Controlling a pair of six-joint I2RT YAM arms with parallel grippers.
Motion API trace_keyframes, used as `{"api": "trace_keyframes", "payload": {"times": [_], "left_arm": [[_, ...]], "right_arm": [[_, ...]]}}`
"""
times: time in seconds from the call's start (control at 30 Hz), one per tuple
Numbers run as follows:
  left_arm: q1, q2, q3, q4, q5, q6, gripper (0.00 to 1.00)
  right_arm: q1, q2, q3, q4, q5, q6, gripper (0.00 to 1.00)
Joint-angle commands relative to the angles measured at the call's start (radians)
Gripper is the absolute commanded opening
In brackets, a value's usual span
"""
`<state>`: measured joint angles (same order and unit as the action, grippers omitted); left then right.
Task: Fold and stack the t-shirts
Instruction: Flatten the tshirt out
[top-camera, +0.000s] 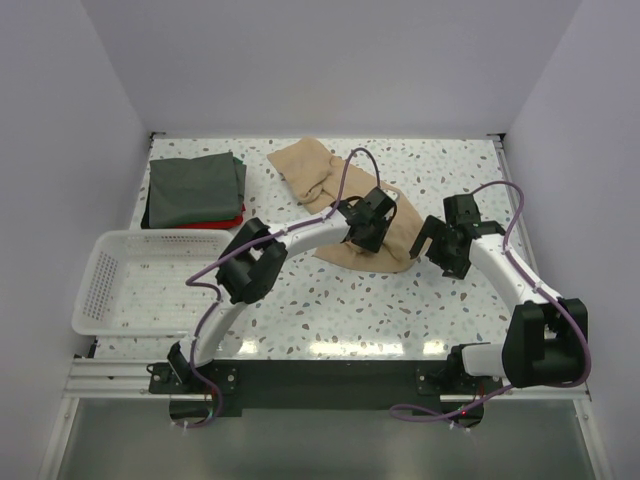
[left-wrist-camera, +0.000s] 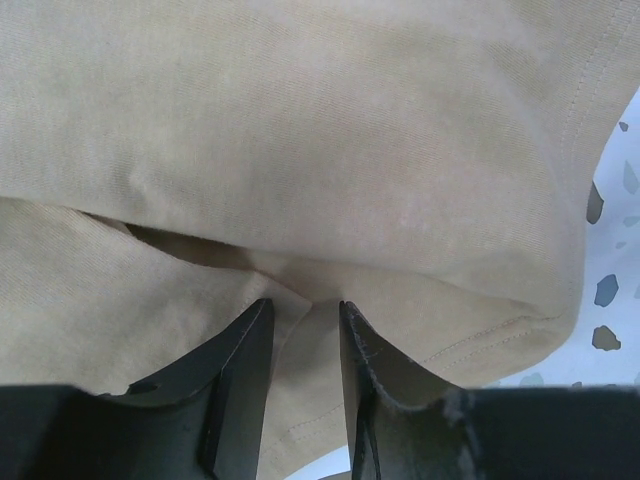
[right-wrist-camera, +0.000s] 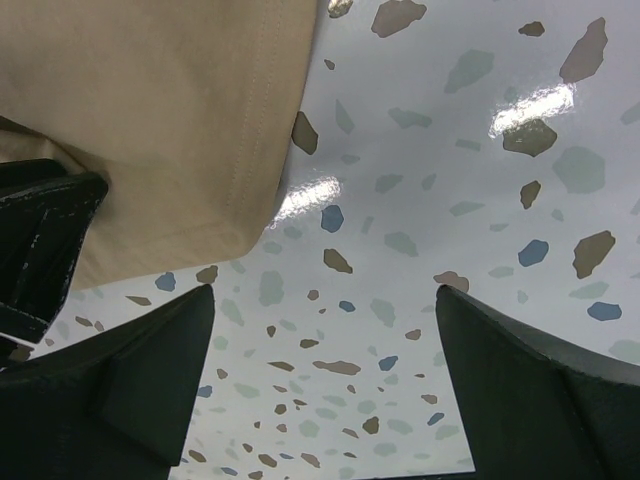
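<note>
The left claw (left-wrist-camera: 298, 320) sits low on the tan t-shirt (left-wrist-camera: 320, 130), its two dark fingers (left-wrist-camera: 240, 360) standing a narrow gap apart. A raised fold of the tan cloth runs straight into that gap, and the fingertips press against the fabric on either side. Whether the fold is pinched or merely lying between the fingers cannot be told. Just above the fingertips, an upper layer of the shirt overlaps a lower one, leaving a shadowed crease.

The right claw (right-wrist-camera: 325, 293) is spread wide, with nothing between its fingers. It hangs over bare speckled desk (right-wrist-camera: 470, 180), just beside the stitched hem of the tan t-shirt, without touching it.

From above, the two arms reach in from the near edge and meet around the middle of the desk, the left claw on the shirt's near right part and the right claw just off its right edge. The tan t-shirt lies rumpled, stretching from the centre toward the far side.

At the far left corner, a dark grey-green t-shirt (top-camera: 195, 188) lies folded on top of a red t-shirt (top-camera: 215, 224), which shows only as a thin edge beneath it. Nearer, along the left edge, sits a white mesh basket (top-camera: 100, 290), just beside that stack.
</note>
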<state>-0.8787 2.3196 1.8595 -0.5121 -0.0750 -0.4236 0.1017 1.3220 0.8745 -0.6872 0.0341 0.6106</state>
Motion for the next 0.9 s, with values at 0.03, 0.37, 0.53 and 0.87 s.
{"api": "trace_keyframes", "payload": {"times": [0.03,0.37,0.53,0.87], "left_arm": [[-0.005,0.014,0.010,-0.005,0.001,0.016,0.38],[-0.005,0.056,0.006,-0.023,-0.042,0.037,0.19],[-0.002,0.064,-0.003,-0.026,-0.049,0.042,0.08],[0.001,0.012,-0.028,0.026,0.004,0.013,0.12]], "right_arm": [[-0.005,-0.015,0.006,0.009,-0.007,0.006,0.95],[-0.005,-0.027,0.004,0.003,-0.005,0.008,0.95],[-0.005,-0.030,-0.003,0.003,-0.010,0.008,0.95],[-0.005,0.009,-0.008,0.037,-0.033,0.006,0.95]]}}
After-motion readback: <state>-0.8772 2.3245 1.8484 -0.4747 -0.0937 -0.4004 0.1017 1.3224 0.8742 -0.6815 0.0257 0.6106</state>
